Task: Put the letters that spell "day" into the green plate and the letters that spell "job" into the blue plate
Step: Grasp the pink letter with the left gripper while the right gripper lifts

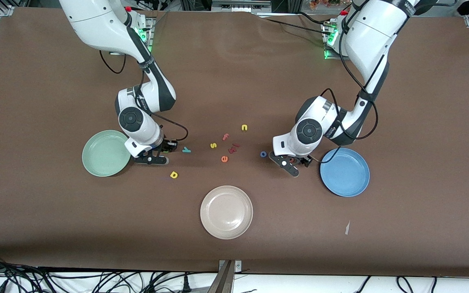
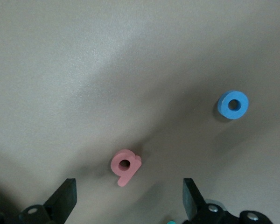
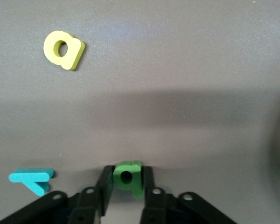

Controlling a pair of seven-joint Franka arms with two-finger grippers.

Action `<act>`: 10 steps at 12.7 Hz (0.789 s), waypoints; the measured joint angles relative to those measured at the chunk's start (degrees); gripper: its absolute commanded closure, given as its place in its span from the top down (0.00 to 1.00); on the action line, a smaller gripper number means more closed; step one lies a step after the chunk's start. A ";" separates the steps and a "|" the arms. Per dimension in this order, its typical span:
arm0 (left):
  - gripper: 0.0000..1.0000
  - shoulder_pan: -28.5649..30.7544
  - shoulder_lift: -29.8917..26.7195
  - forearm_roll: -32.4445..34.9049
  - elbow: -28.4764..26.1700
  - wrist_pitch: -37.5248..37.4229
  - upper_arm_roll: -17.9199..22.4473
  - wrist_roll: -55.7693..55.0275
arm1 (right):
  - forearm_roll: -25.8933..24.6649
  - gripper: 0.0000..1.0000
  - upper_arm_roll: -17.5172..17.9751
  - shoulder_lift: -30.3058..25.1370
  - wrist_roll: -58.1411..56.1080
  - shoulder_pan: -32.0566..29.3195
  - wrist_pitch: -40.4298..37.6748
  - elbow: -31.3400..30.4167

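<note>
Your right end effector (image 3: 126,186) pinches the "d" (image 3: 128,179) on the surface beside the green plate (image 1: 106,153) — lift and carry it there. Your left end effector (image 2: 129,198) hangs wide open, empty, over the "b" (image 2: 125,165).

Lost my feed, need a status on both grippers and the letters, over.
Right gripper shut on green "d", beside green plate. Left gripper open over coral "b", near blue plate. Both plates bare. Nothing blocking.
</note>
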 measured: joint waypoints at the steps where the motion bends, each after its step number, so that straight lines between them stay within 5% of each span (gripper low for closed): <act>1: 0.98 0.04 0.16 0.03 -0.31 1.02 0.09 0.26 | 0.00 0.28 0.00 0.00 -0.01 0.00 0.01 0.00; 5: 0.60 0.04 1.01 0.19 -0.54 2.45 0.13 1.05 | 0.00 0.21 -0.02 -0.01 -0.01 0.00 0.17 0.07; 10: 0.37 0.03 1.72 2.83 -0.63 4.36 0.14 1.16 | 0.00 0.20 -3.98 -2.71 -4.90 -0.14 -7.46 2.68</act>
